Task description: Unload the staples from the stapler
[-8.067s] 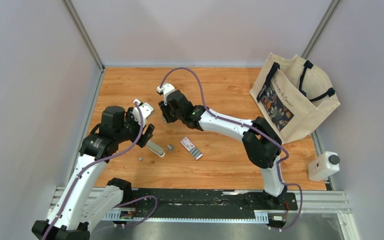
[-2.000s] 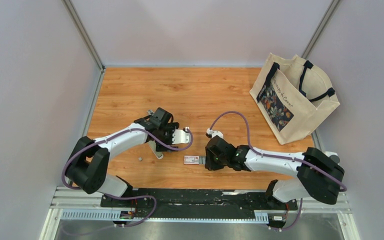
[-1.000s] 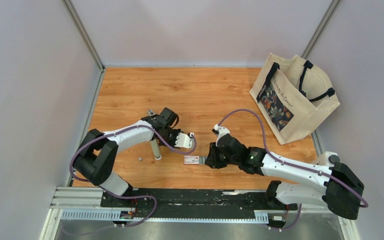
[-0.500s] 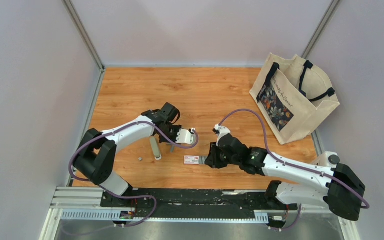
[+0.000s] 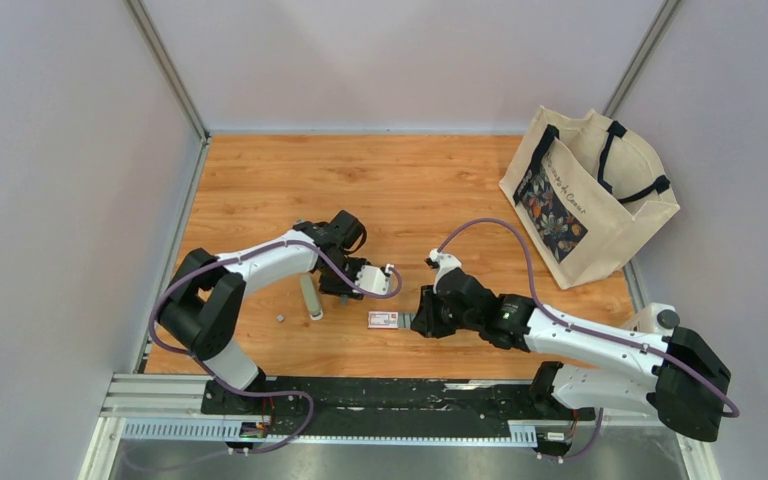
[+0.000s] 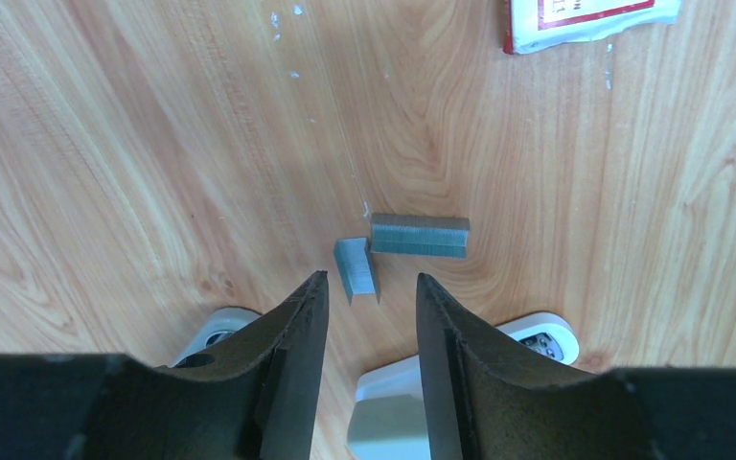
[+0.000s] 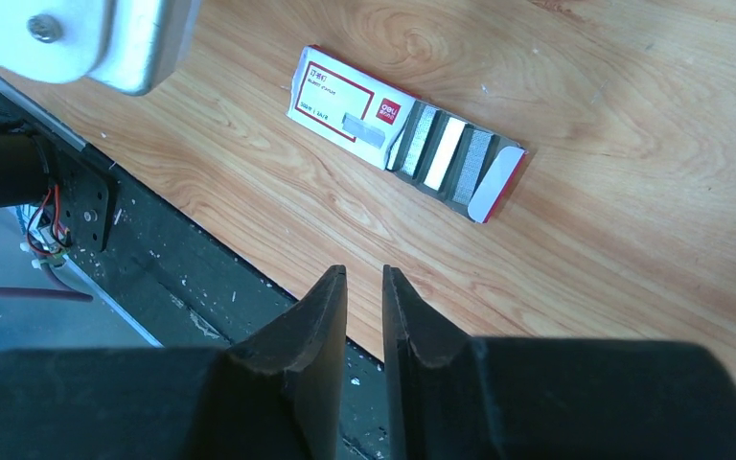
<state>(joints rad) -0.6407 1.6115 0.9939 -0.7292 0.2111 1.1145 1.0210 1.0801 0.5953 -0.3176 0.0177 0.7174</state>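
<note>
Wood-grain tabletop (image 5: 260, 180), smooth and pale orange, carried everything. At its far right stood a cream cloth tote bag (image 5: 588, 195) with black handles and a floral print. Low over the boards the left end effector (image 6: 371, 280) held its black, curved fingers parted, with nothing gripped. The right end effector (image 7: 364, 273) had its fingers drawn nearly together on nothing, only a slit between them. A slim grey stapler (image 5: 310, 297) lay just left of the left end effector. A flat red-and-white staple box (image 7: 350, 110), its grey inner tray slid out, lay just ahead of the right fingertips. The staples (image 6: 420, 236), a short ribbed grey metal strip with a smaller piece at its end, lay just beyond the left fingertips. Eight seconds earlier both end effectors had been farther back, and the box had lain tilted, farther from the near edge.
</note>
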